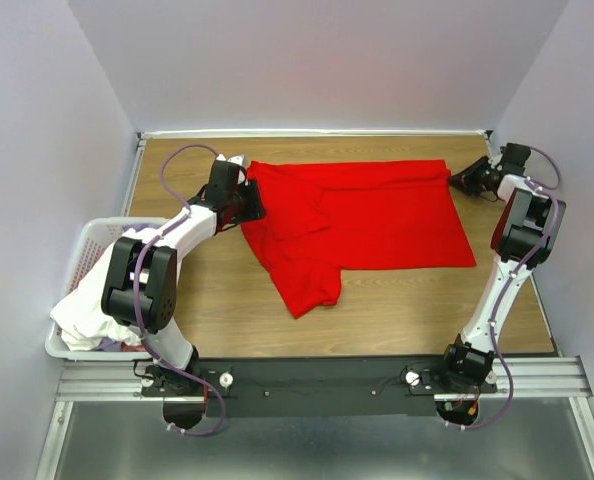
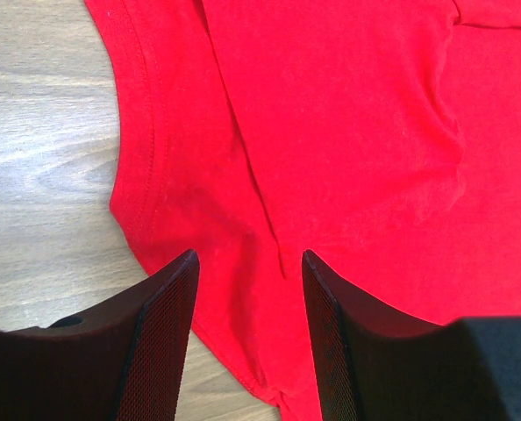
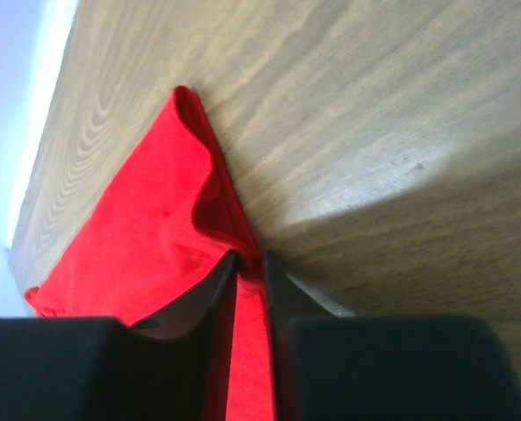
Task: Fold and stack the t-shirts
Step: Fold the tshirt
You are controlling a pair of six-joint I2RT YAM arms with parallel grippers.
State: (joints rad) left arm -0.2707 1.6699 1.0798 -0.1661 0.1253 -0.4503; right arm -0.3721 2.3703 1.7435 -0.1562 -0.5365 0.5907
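The red t-shirt lies spread on the wooden table, with one sleeve pointing toward the near edge. My left gripper is at the shirt's far left corner. In the left wrist view it is open, its jaws standing either side of a fold near the red hem. My right gripper is at the shirt's far right corner. In the right wrist view it is shut on a pinch of the red cloth, low over the table. White t-shirts lie heaped in the basket.
A white plastic laundry basket stands at the table's left edge beside the left arm. The back wall edge runs just behind the shirt. Bare wood shows between the shirt and the arm bases.
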